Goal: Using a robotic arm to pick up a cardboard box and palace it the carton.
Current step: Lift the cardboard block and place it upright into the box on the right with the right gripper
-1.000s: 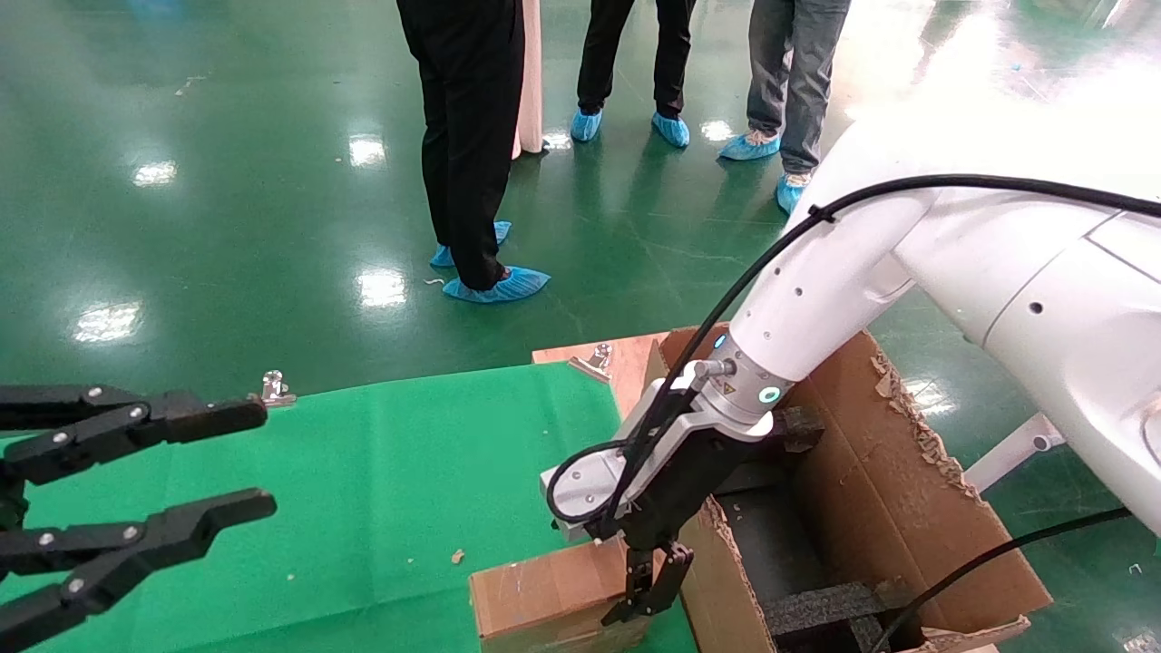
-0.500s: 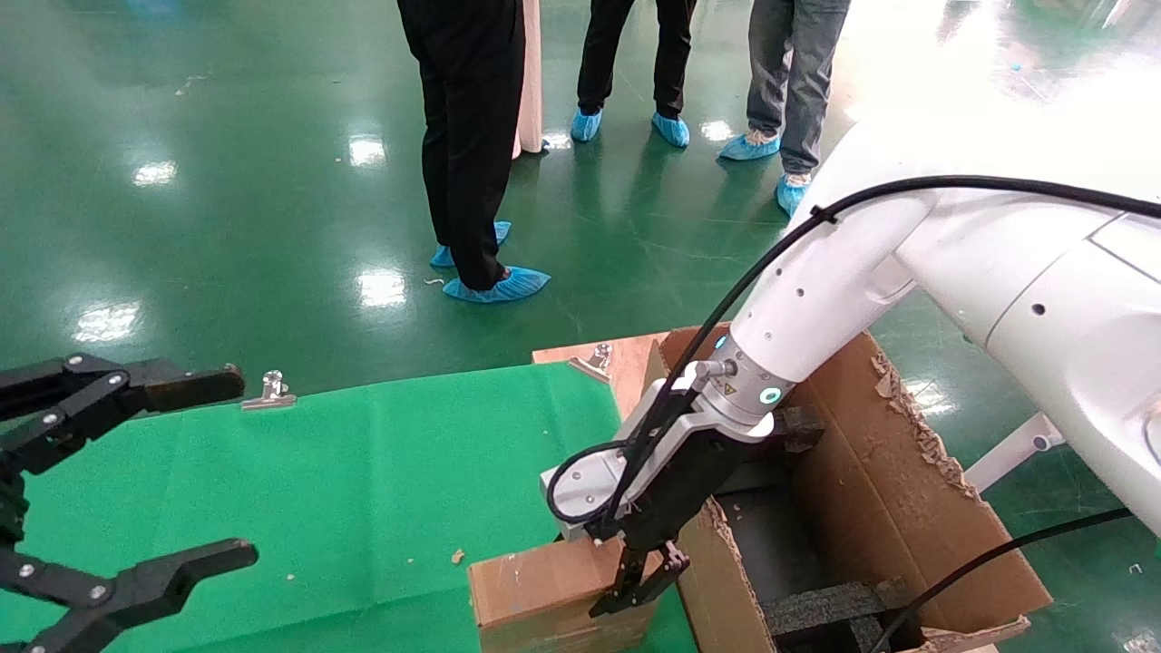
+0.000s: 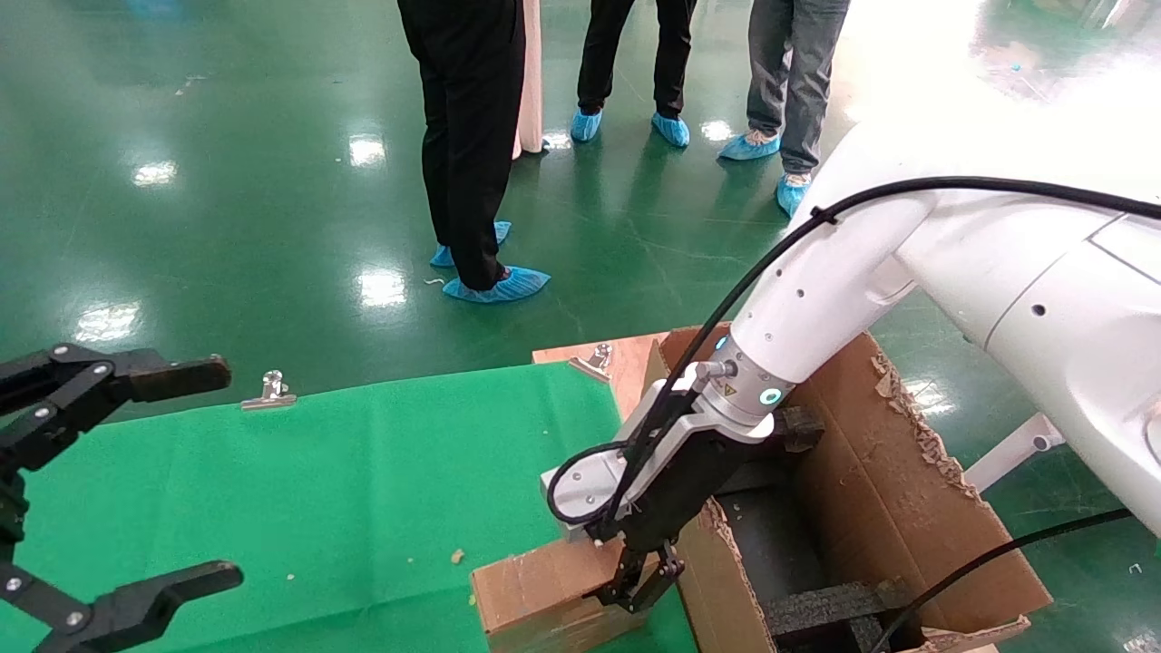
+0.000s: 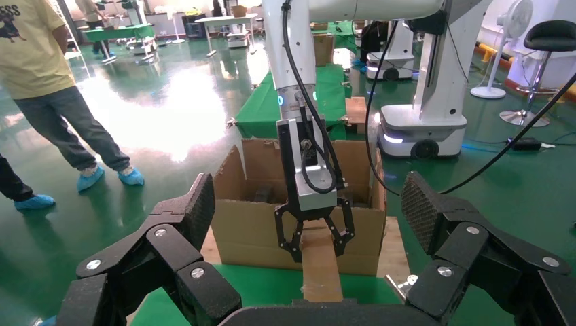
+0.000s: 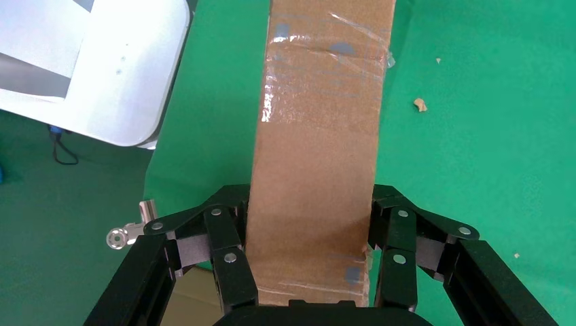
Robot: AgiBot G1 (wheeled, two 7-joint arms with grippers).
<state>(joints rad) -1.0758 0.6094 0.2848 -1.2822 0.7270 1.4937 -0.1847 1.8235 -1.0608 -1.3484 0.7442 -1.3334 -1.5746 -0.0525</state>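
cardboard box | clamped between right end effector fingers

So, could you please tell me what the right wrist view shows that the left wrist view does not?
Only the right wrist view shows clear tape on the small cardboard box and the right pincer closed against both its sides. Only the left wrist view shows the big carton behind the box, a wheeled robot base, a bystander, and the open left pincer in the foreground. Both show the box on green cloth in that grip.
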